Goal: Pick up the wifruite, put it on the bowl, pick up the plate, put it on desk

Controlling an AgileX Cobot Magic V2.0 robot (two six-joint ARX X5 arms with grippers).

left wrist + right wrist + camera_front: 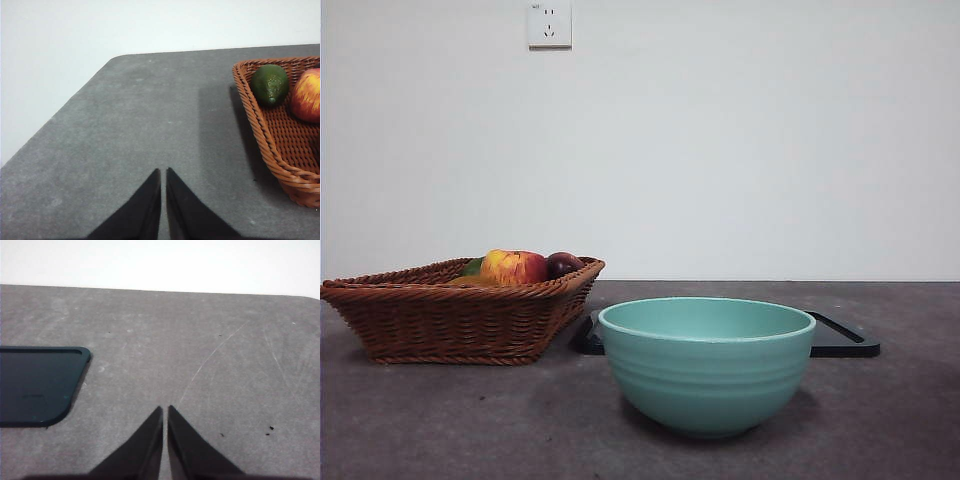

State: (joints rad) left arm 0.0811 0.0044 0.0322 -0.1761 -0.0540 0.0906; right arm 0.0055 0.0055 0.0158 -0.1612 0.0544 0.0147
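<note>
Bowl: teal-green bowl [707,364] stands upright on the desk [440,420], nearest the front camera; faint ridges ring its outer wall. Its bottom inside is not visible from this low angle.
Plate: flat dark tray-like plate [845,338] with a raised rim lies on the desk directly behind the bowl, showing on both sides of it. In the right wrist view the plate [37,385] has rounded corners and a bare surface.
Basket: brown wicker basket [450,315] sits on the desk beside the bowl, just touching or very near the plate's end; which one cannot be told.
Basket contents: red-yellow apple [513,267], dark purple fruit [563,264] and a green fruit [270,84] lie inside. An orange-brown sliver [468,282] at the rim beside the apple may be the wifruite; too little shows to confirm.
Left gripper: left gripper [163,175] hangs over bare desk beside the basket, jaws pressed together, holding nothing.
Right gripper: right gripper [165,412] hangs over bare desk beside the plate, jaws closed tip to tip, empty.
Wall: white wall socket [549,24] high above the basket.
</note>
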